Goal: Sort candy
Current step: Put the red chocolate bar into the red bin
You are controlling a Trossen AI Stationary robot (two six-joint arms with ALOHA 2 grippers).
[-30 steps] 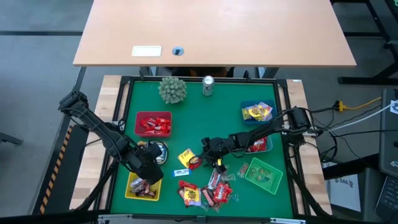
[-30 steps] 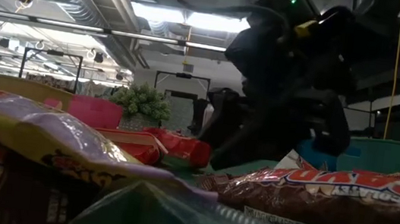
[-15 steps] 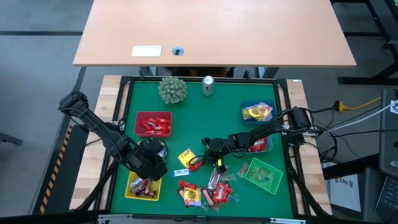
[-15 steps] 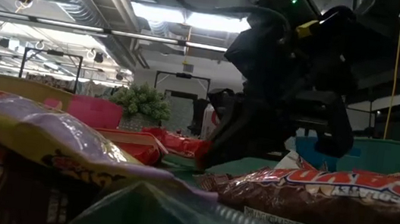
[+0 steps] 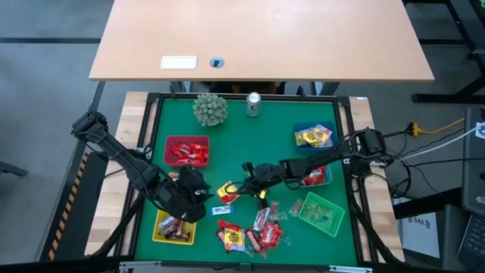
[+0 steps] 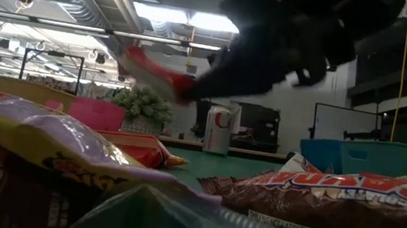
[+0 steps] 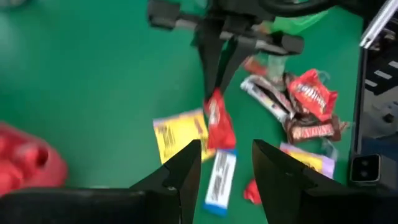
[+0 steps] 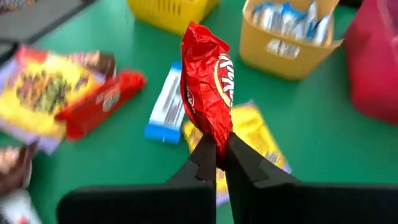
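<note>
My right gripper (image 8: 222, 155) is shut on a red candy (image 8: 208, 81) and holds it above the green mat (image 5: 235, 144) near the table's middle. In the high view this gripper (image 5: 246, 184) reaches in from the right. Below the held candy lie a yellow candy (image 7: 179, 134) and a blue-white candy (image 7: 217, 177). More candy is heaped in a pile (image 5: 254, 231) near the front edge. My left gripper (image 7: 224, 152) hangs open over the mat to the left, in the high view (image 5: 198, 189), its fingers facing the held candy with nothing between them. My right gripper pinches the red candy's wrapper by one end (image 8: 217, 140) between its two fingertips. The fingers slant downward from the table's right side. The candy juts out past the fingertips (image 7: 214, 74), clear of the mat and of the other sweets.
Small baskets stand around: a red basket (image 5: 186, 151) at the left, a yellow basket (image 5: 174, 226) front left, a blue basket (image 5: 313, 136) at the right and a green basket (image 5: 320, 212) front right. A spiky green ball (image 5: 210, 108) and a can (image 5: 253, 104) stand at the far edge.
My right gripper has taken hold of the red candy, which lay on the mat, and has risen with it; the candy now hangs clear of the table. My left gripper has turned at the wrist and now faces the table's middle.
</note>
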